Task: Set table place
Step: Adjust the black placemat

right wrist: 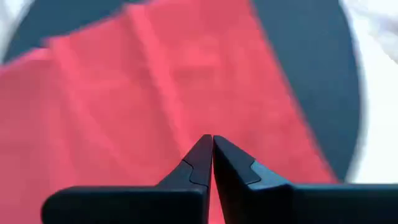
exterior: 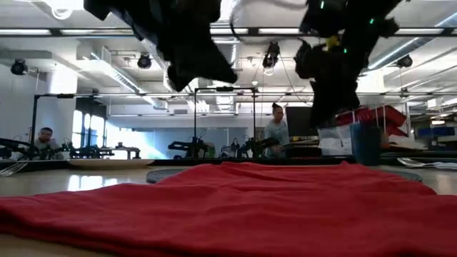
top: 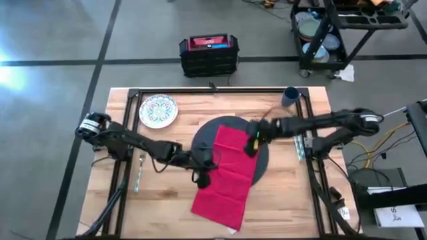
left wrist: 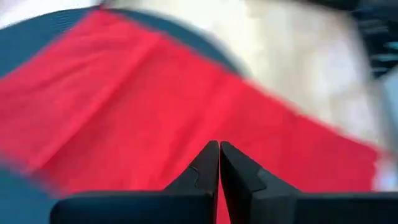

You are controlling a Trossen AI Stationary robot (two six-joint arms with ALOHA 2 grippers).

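Observation:
A red napkin [top: 227, 173] lies spread flat, its far part on the round dark mat [top: 263, 163] and its near part on the wooden table [top: 167, 207]. My left gripper [top: 202, 179] hovers shut above the napkin's left edge; in its wrist view the fingers [left wrist: 219, 144] are closed on nothing. My right gripper [top: 251, 148] hovers shut above the napkin's far right part, over the mat, also with nothing between its fingers [right wrist: 212, 138]. In the low view both grippers hang well clear of the cloth [exterior: 235, 200].
A patterned white plate [top: 158, 111] sits at the far left and a dark blue cup [top: 290, 97] at the far right. A fork [top: 140, 170] lies left of the mat. More cutlery [top: 298, 147] lies by the right rail. People stand in the room beyond.

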